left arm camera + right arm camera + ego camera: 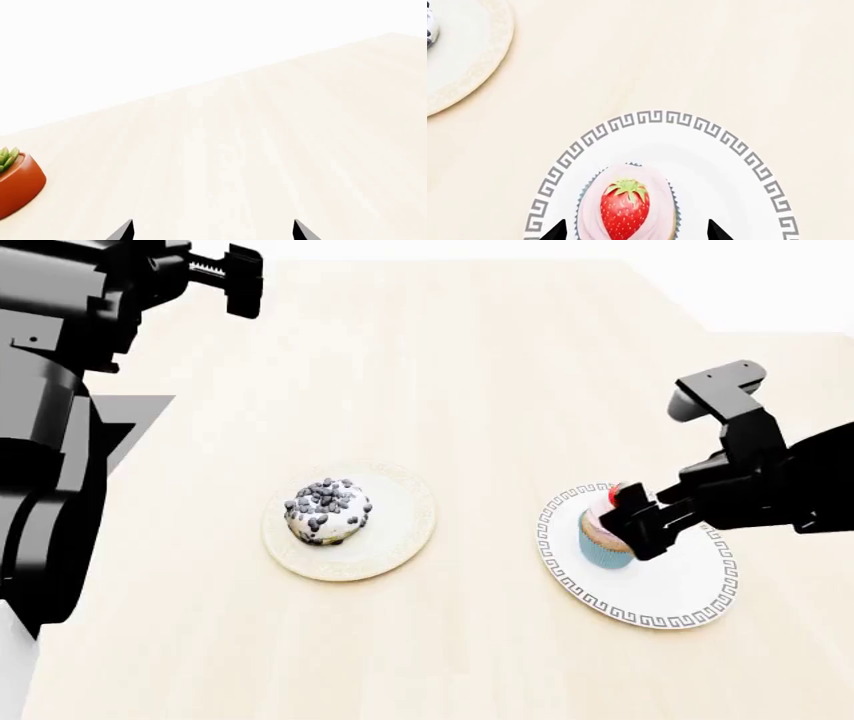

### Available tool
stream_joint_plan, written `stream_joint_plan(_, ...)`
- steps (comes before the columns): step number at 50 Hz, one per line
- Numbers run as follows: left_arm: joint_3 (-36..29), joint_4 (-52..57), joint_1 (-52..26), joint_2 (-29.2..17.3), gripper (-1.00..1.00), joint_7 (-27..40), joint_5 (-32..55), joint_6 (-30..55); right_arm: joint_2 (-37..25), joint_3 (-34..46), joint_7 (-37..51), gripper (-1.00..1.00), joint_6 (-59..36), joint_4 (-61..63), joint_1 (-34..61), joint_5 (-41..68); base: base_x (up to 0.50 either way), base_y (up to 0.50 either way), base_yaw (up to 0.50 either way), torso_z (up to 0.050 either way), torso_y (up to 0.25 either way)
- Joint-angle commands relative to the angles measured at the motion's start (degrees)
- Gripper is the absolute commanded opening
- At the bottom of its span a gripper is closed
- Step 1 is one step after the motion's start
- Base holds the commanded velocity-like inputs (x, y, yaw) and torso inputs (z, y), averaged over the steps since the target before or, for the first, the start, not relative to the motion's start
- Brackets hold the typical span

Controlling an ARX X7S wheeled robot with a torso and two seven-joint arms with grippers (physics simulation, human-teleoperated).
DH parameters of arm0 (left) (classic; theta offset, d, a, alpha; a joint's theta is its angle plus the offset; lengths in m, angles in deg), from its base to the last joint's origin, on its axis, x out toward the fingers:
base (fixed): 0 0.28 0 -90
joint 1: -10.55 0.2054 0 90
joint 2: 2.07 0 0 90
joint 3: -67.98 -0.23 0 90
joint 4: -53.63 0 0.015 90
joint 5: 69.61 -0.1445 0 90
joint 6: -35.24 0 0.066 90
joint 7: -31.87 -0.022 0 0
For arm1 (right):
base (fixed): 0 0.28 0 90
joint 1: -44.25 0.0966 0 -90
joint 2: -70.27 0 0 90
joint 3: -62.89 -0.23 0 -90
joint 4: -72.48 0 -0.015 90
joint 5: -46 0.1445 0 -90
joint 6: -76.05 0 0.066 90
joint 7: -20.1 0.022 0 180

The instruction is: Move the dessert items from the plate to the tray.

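My right fingers [634, 231] stand spread wide, one tip on each side of the cupcake [627, 205], and as far as the right wrist view lets me judge they are not pressing on it. The cupcake stands upright in its blue case, pink frosting and red strawberry on top, on the white plate with the grey key-pattern rim [694, 610]. That plate lies toward the right edge of the desk [507, 360], nearer the front edge than the back one.

The doughnut [326, 510], white-iced and studded with dark chips, sits on a cream plate [400, 540] near the middle of the desk, well apart from the cupcake's plate.

My left fingers [212, 231] are spread as well and hold nothing; only the two dark tips show in the left wrist view, above bare pale wood. In the head view that arm hangs raised over the back left corner of the desk. A small red pot with a green succulent [15, 182] stands near it.
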Motion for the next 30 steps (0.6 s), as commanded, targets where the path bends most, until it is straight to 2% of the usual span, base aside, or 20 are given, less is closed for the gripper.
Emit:
stream_joint_plan(1, 0.03, 0.00, -0.19, 0.13, 1.00, 0.04, 0.04, 0.06, 1.06, 1.75, -1.83, 1.00, 2.02, -1.57, -1.13, -1.66, 0.00, 0.00, 0.00, 0.000, 0.000)
stream_joint_plan(28, 0.24, 0.00, 0.13, 0.16, 1.00, 1.09, 0.00, -0.90, 3.74, 4.99, -5.50, 1.00, 5.76, -4.82, -3.56, -4.84, 0.00, 0.00, 0.00, 0.000, 0.000)
stream_joint_plan(29, 0.25, 0.00, 0.13, 0.15, 1.00, 1.15, 0.01, -0.93, 3.70, 4.99, -5.36, -1.00, 5.86, -4.68, -3.68, -4.86, 0.00, 0.00, 0.00, 0.000, 0.000)
stream_joint_plan(30, 0.29, 0.00, 0.09, 0.16, 1.00, 1.20, 0.03, -0.94, 3.50, 5.09, -5.44, -1.00, 5.84, -4.14, -3.76, -4.82, 0.00, 0.00, 0.00, 0.000, 0.000)
